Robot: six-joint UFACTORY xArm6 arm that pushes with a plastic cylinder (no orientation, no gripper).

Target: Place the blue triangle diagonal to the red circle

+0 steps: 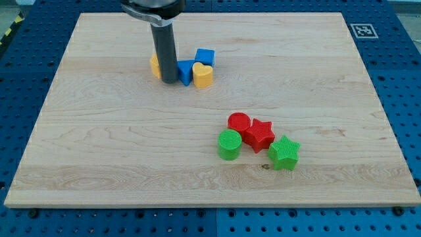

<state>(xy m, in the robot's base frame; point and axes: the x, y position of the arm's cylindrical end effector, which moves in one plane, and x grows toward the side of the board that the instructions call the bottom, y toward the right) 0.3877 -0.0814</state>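
The blue triangle (185,71) lies near the view's top centre, partly hidden behind my rod. My tip (170,81) rests on the board right against the triangle's left side. A yellow block (156,65) sits just left of the rod, mostly hidden. A yellow heart (203,76) touches the triangle's right side, and a blue cube (205,57) sits just above the heart. The red circle (239,123) lies lower, right of centre, well apart from the triangle.
A red star (259,135) touches the red circle's right side. A green circle (229,144) sits just below-left of the red circle. A green star (284,153) lies right of the red star. The wooden board (99,145) ends in a blue perforated table.
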